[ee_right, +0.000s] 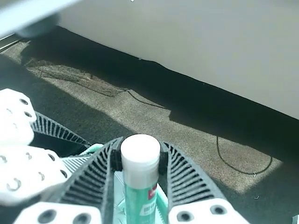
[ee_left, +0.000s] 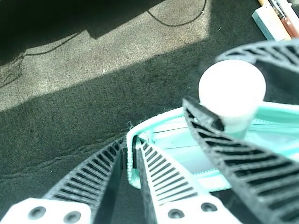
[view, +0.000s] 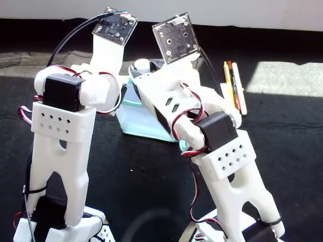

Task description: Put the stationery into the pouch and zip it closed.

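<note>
The mint-green pouch [view: 144, 121] lies between the two arms, and its open mouth [ee_left: 187, 144] shows in the left wrist view. My left gripper [ee_left: 131, 151] is shut on the pouch's rim at one end. A glue stick [ee_right: 139, 172] with a white cap and green body stands upright in my right gripper [ee_right: 140, 153], which is shut on it. The glue stick's cap [ee_left: 232, 91] hangs just above the pouch opening, and its cap [view: 142, 65] also shows from above. Several pens [view: 235, 85] lie on the mat right of the right arm.
A black mat [view: 146, 176] covers the table, with sunlit patches at the back. A thin cable [ee_right: 243, 161] loops on the mat near the white wall [ee_right: 196, 42]. The pens and an eraser-like block [ee_left: 275, 16] lie to the right of the pouch.
</note>
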`<state>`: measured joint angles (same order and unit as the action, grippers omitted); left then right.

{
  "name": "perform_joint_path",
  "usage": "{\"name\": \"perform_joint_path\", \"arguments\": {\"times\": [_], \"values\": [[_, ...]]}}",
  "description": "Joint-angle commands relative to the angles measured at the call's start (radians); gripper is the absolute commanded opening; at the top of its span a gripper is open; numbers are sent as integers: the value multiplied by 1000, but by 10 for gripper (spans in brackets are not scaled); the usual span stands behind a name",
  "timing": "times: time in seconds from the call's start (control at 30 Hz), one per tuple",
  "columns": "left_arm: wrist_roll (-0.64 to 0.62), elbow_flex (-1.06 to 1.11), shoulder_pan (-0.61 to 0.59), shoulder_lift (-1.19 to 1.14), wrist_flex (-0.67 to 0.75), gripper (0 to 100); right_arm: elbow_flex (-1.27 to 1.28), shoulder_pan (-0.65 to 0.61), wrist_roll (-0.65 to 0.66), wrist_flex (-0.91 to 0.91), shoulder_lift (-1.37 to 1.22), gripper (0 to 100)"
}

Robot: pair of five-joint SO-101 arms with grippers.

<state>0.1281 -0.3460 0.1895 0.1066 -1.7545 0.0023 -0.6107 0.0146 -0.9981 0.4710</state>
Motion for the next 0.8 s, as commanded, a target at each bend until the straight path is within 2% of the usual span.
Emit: {"name": "perform_joint_path", "arguments": {"times": [0.0, 0.27, 0.43, 0.7, 0.77], "values": [[-3, 5, 18, -19, -6, 9, -22, 24, 12, 16, 36, 6], [-3, 5, 18, -21, -6, 9, 234, 21, 9, 18, 147, 22], [-3, 12, 18, -21, -6, 9, 255, 21, 6, 10, 228, 221], [-3, 13, 18, -21, -9, 9, 205, 28, 8, 13, 297, 210], [-3, 15, 18, -21, -12, 9, 159, 70, 8, 13, 317, 210]]}}
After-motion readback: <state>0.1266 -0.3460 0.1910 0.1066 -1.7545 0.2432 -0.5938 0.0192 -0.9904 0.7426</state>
